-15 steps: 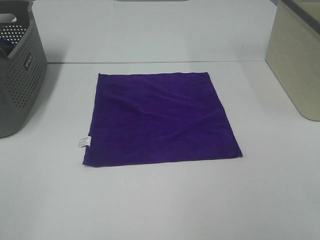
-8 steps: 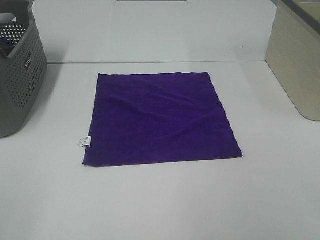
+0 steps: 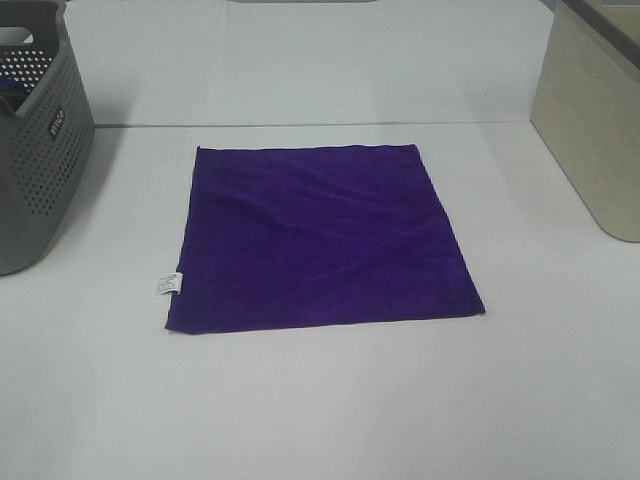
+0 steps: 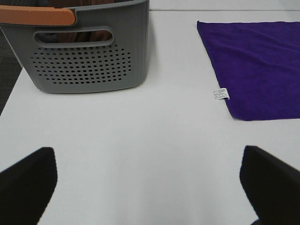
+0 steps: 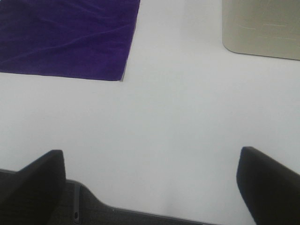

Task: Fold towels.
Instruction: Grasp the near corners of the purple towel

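Observation:
A deep purple square towel (image 3: 320, 238) lies flat and unfolded in the middle of the white table, with a small white care tag (image 3: 167, 284) on its left edge. Neither gripper shows in the exterior high view. In the left wrist view my left gripper (image 4: 150, 187) is open and empty over bare table, with the towel (image 4: 255, 65) and its tag (image 4: 221, 93) some way off. In the right wrist view my right gripper (image 5: 152, 185) is open and empty near the table's front edge, apart from the towel's corner (image 5: 70, 40).
A grey perforated basket (image 3: 35, 150) with an orange handle (image 4: 37, 16) stands at the table's left. A beige bin (image 3: 595, 120) stands at the right and also shows in the right wrist view (image 5: 262, 28). The table's front edge (image 5: 140, 213) lies below my right gripper.

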Tool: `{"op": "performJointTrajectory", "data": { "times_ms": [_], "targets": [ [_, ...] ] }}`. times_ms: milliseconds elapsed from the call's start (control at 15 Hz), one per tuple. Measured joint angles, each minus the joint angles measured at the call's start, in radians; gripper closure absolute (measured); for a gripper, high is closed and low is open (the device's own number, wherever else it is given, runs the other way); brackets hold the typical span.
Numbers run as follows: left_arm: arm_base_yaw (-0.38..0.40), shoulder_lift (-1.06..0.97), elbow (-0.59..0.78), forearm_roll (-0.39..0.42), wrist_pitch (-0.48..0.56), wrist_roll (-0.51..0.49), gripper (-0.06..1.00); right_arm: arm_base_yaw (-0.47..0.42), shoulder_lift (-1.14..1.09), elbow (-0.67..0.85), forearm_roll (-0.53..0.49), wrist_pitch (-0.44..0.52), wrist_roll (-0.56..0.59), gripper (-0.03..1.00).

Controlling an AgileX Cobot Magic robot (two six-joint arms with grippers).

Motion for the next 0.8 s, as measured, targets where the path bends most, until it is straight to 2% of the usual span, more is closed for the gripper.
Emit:
{"op": "performJointTrajectory", "data": {
  "times_ms": [800],
  "targets": [
    [0.000,0.000,0.000,0.000,0.000,0.001,-0.05,0.000,0.000,0.000,0.000,0.000,0.000,0.01]
  ]
}}
